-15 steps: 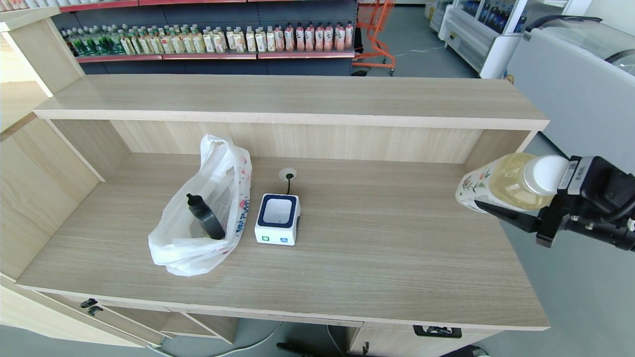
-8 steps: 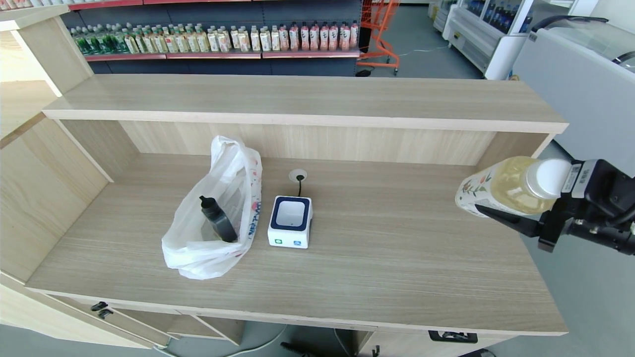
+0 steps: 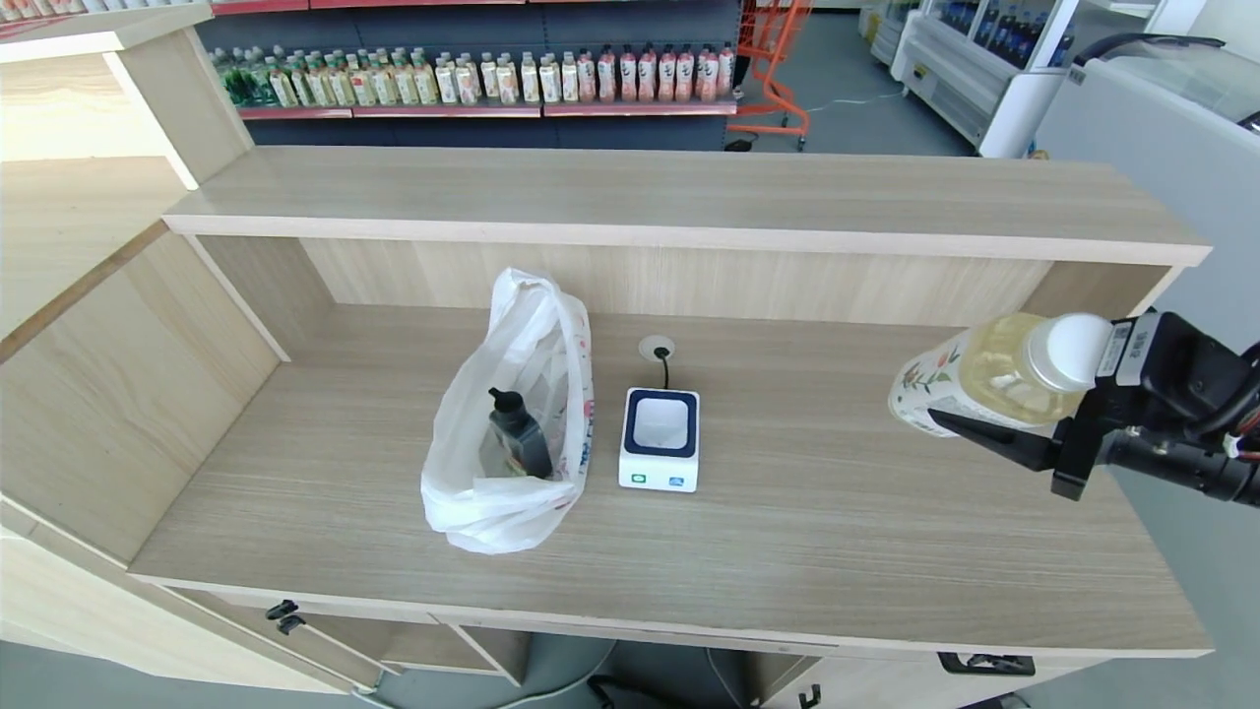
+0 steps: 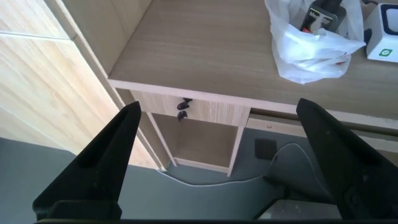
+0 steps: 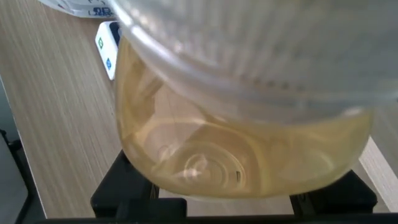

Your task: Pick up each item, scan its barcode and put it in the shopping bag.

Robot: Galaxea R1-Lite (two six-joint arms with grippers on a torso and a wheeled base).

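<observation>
- We find the drink bottle (image 3: 984, 379), with pale yellow liquid and a flowered label, clamped in the right tool (image 3: 940, 394). It lies nearly level between the two fingers, one dark finger (image 3: 994, 441) running along its underside.
- Its white cap (image 3: 1071, 350) sits against the tool's body, and its base points toward the robot's left.
- In the right wrist view the drink bottle (image 5: 249, 124) sits close against the lens, with the tool's dark frame beneath it.
- The bottle hangs in the air over the right end of the desk (image 3: 837, 522), clear of the surface.
- The scanner (image 3: 660, 438), a white box with a dark-rimmed window, stands near the desk's middle, well apart from the bottle. A cable (image 3: 665, 372) leads from its back to a hole in the desk.
- The shopping bag (image 3: 512, 414) stands just beside the scanner on the robot's left, mouth open. A black bottle (image 3: 519, 433) leans inside it.
- The left tool (image 4: 214, 168) has its fingers spread wide and holds nothing. It hangs off the desk's near left corner, well apart from the bag.
</observation>
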